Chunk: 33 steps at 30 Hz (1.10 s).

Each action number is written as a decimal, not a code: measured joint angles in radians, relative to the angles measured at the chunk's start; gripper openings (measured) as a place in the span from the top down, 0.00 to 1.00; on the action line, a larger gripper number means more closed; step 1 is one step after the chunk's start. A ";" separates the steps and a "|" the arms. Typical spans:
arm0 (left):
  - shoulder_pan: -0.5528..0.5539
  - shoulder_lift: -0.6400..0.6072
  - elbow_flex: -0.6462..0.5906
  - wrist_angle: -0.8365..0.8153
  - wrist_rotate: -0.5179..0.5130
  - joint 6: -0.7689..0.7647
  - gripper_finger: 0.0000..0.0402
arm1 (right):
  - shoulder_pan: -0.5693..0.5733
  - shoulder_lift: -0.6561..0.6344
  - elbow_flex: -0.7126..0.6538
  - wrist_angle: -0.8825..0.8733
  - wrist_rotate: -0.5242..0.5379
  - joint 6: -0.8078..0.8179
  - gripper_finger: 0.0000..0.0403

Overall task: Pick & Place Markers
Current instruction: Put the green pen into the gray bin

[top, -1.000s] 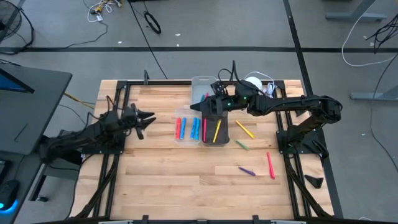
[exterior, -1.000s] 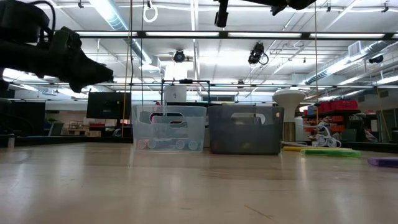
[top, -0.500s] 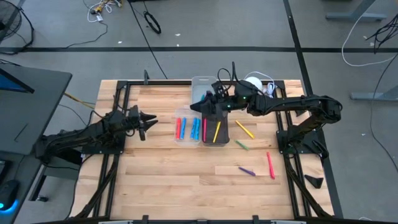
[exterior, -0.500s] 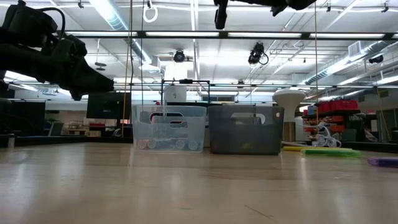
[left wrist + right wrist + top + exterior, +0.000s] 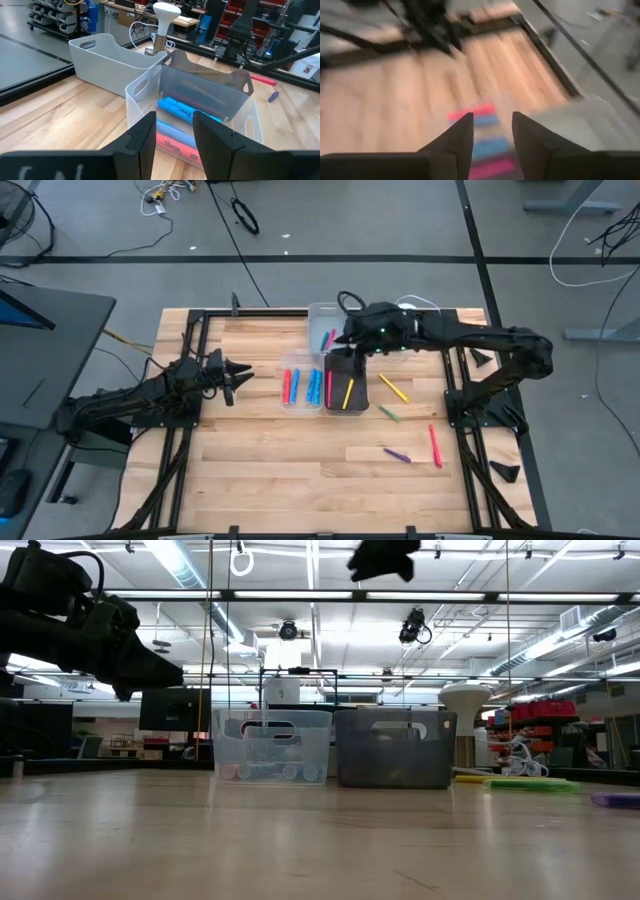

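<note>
Short, thin markers in red, blue and yellow lie in the clear bin and dark bin, long axes running front to back across the desk. Loose yellow, green, purple and red markers lie right of the bins, mostly angled. The left gripper hovers left of the bins, the right gripper above the dark bin, both with fingers parted, holding nothing.

The only writing I can make out is "Sharpie" along the red marker lying in the clear bin, beside the blue ones.
</note>
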 joint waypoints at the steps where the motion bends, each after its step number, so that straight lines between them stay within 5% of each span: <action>1: 0.000 0.000 0.000 0.000 0.000 0.000 0.66 | 0.000 0.000 0.026 -0.069 0.029 -0.011 0.65; 15: 0.000 0.000 0.000 -0.001 -0.002 0.000 0.66 | -0.001 -0.038 0.127 -0.827 0.048 0.216 0.58; 33: 0.000 0.000 0.000 -0.002 -0.002 0.000 0.66 | 0.015 -0.045 0.127 -0.917 -0.019 0.418 0.58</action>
